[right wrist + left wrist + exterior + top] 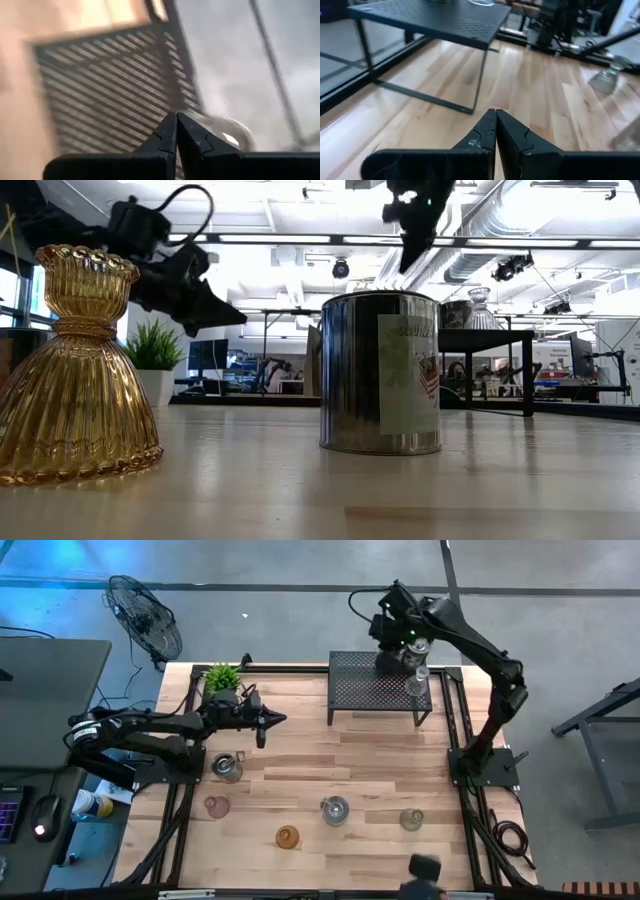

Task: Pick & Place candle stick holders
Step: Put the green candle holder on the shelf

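A grey floor [300, 565] surrounds the wooden bench [370, 755]. A black fan [145, 620] stands off its far left corner. White ceiling ducts [500, 220] and strip lights [290, 238] run overhead.

The wooden counter [380, 770] carries a black mesh rack [380, 690] at its far side and a potted plant [222, 678] at the far left corner. Four holders stand nearer: clear [228, 767], pink [217, 806], amber [288, 836], greenish; so does a silvery [335, 810] can.
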Controlling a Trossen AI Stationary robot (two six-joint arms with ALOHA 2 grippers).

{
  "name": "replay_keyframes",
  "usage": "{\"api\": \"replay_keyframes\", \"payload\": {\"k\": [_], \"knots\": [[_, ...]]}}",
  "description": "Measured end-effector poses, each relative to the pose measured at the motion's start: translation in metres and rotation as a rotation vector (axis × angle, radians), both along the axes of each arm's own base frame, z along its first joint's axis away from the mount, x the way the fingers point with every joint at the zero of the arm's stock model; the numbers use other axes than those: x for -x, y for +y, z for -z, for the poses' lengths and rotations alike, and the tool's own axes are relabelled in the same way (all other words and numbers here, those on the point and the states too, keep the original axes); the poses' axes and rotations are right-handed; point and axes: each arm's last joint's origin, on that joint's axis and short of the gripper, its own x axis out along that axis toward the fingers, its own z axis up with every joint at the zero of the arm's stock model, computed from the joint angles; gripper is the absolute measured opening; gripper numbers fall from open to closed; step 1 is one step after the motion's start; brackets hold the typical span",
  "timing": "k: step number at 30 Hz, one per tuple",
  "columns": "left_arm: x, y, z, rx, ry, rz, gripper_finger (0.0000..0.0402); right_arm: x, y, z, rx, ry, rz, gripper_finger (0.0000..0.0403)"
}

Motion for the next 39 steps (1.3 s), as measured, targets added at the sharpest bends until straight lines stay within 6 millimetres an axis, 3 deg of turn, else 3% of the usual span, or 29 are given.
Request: {"api": "replay_keyframes", "payload": {"k": [3,8,15,29,33,39], "knots": [[0.008,-0.004,0.006,-0.021,-0.056,-0.005,0.0004,-0.007,0.019,-0.002,-0.022,-0.117,-0.04,0.0001],[0.012,-0.006,0.009,-0.034,-0.078,0.006,0.0004,-0.016,0.06,0.028,-0.033,-0.332,-0.118,0.0001],[0.011,-0.008,0.009,-0.059,-0.08,0.077,0.0004,-0.003,0.133,0.059,-0.064,-0.612,-0.09,0.0001],[0.005,-0.005,-0.003,-0.102,-0.116,0.081,0.0004,0.037,0.282,0.085,-0.31,-0.576,0.265,0.0],[0.005,-0.005,-0.002,-0.095,-0.11,0.1,0.0004,0.056,0.311,0.098,-0.406,-0.486,0.36,0.0],[0.005,-0.006,-0.002,-0.087,-0.105,0.109,0.0004,0.08,0.337,0.107,-0.559,-0.388,0.519,0.0]]}}
